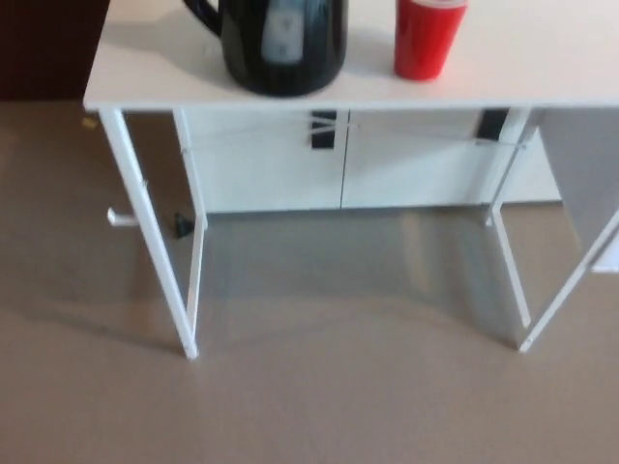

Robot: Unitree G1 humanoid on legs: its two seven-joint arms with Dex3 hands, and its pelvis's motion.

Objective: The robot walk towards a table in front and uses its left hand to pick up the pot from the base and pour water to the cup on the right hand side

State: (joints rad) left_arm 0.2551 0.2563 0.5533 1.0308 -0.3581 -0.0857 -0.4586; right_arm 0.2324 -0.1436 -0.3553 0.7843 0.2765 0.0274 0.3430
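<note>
Brown floor (319,406) fills the near view, w/ white table legs (160,261) standing on it; neither robot hand is in view, so grip state can't be told. Farther up, white tabletop (532,68) carries a black kettle pot (280,43) at left-centre, and a red cup (426,37) just to its right, apart.

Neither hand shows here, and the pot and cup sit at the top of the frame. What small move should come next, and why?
Probably another short step toward the white table. The black pot and the red cup to its right are cut off by the picture's top edge, open floor lies before the table legs, and no hand is in view, so a left-hand reach looks premature.
</note>
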